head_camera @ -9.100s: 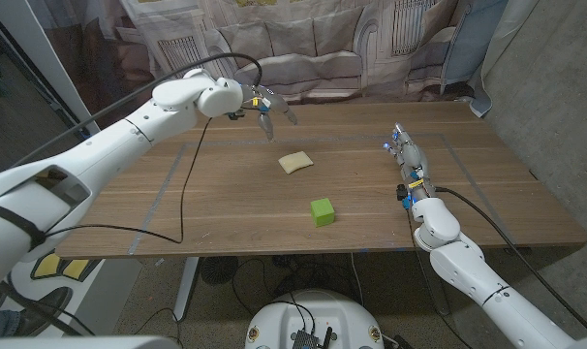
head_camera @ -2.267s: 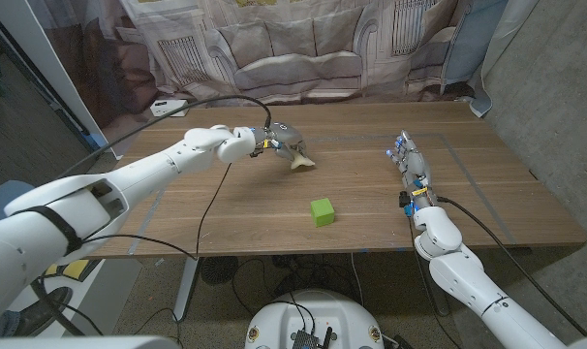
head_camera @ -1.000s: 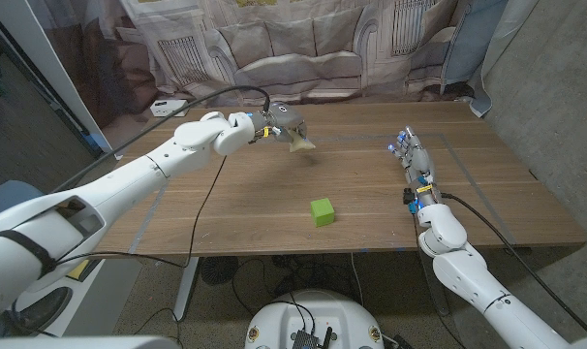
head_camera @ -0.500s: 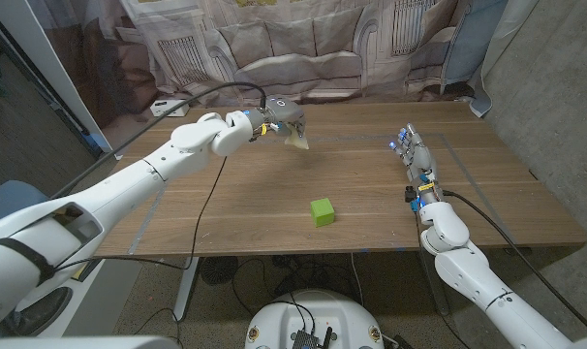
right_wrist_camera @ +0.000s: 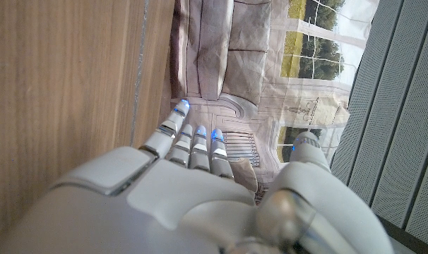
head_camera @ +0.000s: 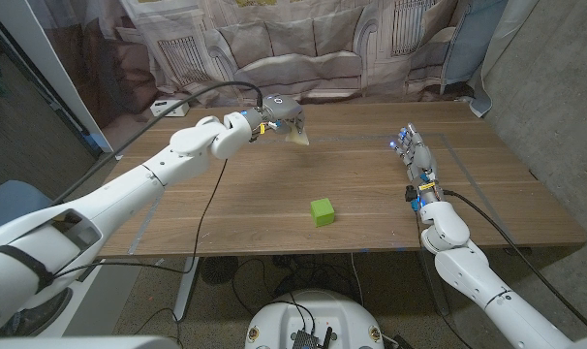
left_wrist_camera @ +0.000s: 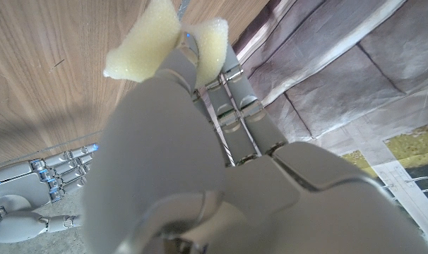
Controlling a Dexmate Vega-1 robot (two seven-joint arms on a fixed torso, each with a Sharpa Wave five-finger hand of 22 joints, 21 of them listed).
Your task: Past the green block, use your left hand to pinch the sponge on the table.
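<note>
Since the frame nine seconds back, the sponge (head_camera: 295, 135) is no longer lying on the wood just beyond the green block (head_camera: 322, 211); my left hand (head_camera: 279, 115) has come down on it, pinched it and carried it up and toward the far edge, and over the last second it is holding still there; the block is sitting where it was, and my right hand (head_camera: 415, 160) has barely shifted along the right side of the table (head_camera: 487, 194).

I am seeing no containers in any view, so nothing is sitting inside anything.

In the head view, the sponge is hanging at the tips of the left hand, clear of the tabletop, well beyond the block and near the table's far edge; the curtain printed with a sofa is hanging behind it. In the left wrist view, the sponge (left_wrist_camera: 164, 42) is showing squeezed and folded between the fingertips (left_wrist_camera: 193, 60), pale yellow against the wood grain, so that hand is gripping it firmly with the fingers drawn together.

My right hand is waiting with its fingers stretched out straight toward the far edge, holding nothing; in the right wrist view, the right hand (right_wrist_camera: 193, 183) is standing beside the wood, fingers extended and close together.
</note>
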